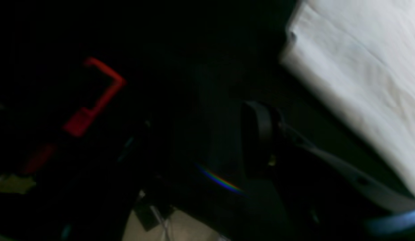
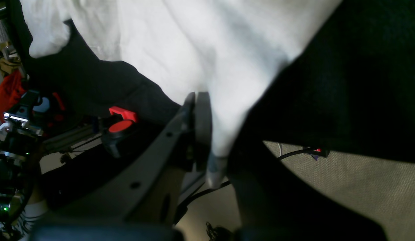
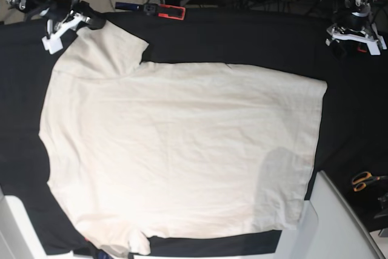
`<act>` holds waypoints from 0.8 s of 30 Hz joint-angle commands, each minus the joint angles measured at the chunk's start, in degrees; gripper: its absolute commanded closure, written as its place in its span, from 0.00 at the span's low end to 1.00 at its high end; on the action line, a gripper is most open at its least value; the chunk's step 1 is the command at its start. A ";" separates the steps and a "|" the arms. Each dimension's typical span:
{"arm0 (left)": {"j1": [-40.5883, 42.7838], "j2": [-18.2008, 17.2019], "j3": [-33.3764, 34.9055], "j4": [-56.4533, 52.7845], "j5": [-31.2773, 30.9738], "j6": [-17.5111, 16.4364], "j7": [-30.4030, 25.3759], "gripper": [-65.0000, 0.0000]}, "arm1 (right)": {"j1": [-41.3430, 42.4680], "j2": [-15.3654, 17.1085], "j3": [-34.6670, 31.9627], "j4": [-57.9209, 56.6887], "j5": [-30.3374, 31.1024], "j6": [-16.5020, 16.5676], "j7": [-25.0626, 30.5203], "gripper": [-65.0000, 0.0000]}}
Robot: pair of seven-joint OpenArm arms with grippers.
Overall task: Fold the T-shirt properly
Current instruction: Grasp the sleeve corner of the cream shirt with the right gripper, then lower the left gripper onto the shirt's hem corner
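Across the black-covered desk [image 3: 242, 34] the cream T-shirt [image 3: 182, 150] lies spread flat, its far sleeve corner pinched in the right tool [image 2: 202, 100], whose jaws are clamped together, while the left tool [image 3: 357, 36] hovers well apart, its opening unclear.

Right pincer [image 2: 202, 134] clamped on T-shirt [image 2: 207, 50] edge, above black tablecloth [image 2: 344, 83].
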 commanded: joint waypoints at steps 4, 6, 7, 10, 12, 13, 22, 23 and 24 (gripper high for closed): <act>-3.51 -0.48 -6.07 -1.78 -5.14 -3.22 5.50 0.32 | -0.06 0.44 -0.09 0.38 0.10 0.29 -0.39 0.99; -5.53 -0.48 -8.44 -3.19 -5.76 -3.22 7.17 0.31 | -0.06 0.44 -0.17 0.38 0.10 0.29 -0.39 0.99; -6.15 -0.48 -8.97 -3.54 -5.67 -3.22 7.17 0.31 | -0.06 0.44 -0.17 0.38 0.10 0.29 -0.39 0.99; -7.91 -0.92 -9.15 -3.37 -5.67 -3.22 6.99 0.31 | 0.03 0.44 -0.17 0.38 0.10 0.29 -0.39 0.99; -10.19 -1.01 -8.97 -3.72 -4.70 -3.22 6.99 0.31 | 0.38 0.44 -0.17 0.38 0.10 0.29 -0.47 0.99; -11.42 -1.01 -8.88 -3.72 -2.77 -3.22 6.99 0.31 | 0.47 0.44 -0.17 0.38 0.10 0.29 -0.47 0.99; -19.42 2.07 -8.79 -3.98 11.03 -3.22 11.56 0.87 | 0.73 0.44 -0.17 0.38 0.10 0.29 -0.47 0.99; -19.60 2.16 -8.71 -3.98 11.03 -3.22 12.09 0.89 | 0.73 0.44 -0.17 0.38 0.10 0.29 -0.47 0.99; -19.60 2.68 -8.71 -3.98 11.03 -3.22 12.27 0.89 | 0.73 0.44 -0.17 0.38 0.10 0.29 -0.47 0.99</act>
